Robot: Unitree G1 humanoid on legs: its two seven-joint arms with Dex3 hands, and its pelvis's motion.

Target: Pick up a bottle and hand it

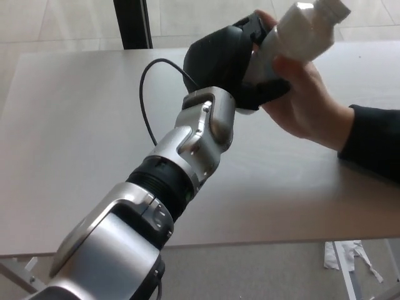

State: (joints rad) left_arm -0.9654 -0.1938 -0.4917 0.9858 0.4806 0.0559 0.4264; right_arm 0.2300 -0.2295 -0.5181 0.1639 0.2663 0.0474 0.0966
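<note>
A white plastic bottle (303,31) is held up above the table, tilted toward the upper right. My left hand (232,61) is shut on its lower part, with black fingers (265,94) wrapped under it. A person's hand (307,97) in a dark sleeve (375,142) reaches in from the right and touches the bottle and my fingers from below. My left forearm (197,134) stretches up from the lower left. The bottle's base is hidden behind my hand.
The pale table (75,125) spreads under the arm. A black cable (146,94) loops from my wrist over it. A dark post (132,24) stands behind the far edge. Paper scraps (350,256) lie on the floor at lower right.
</note>
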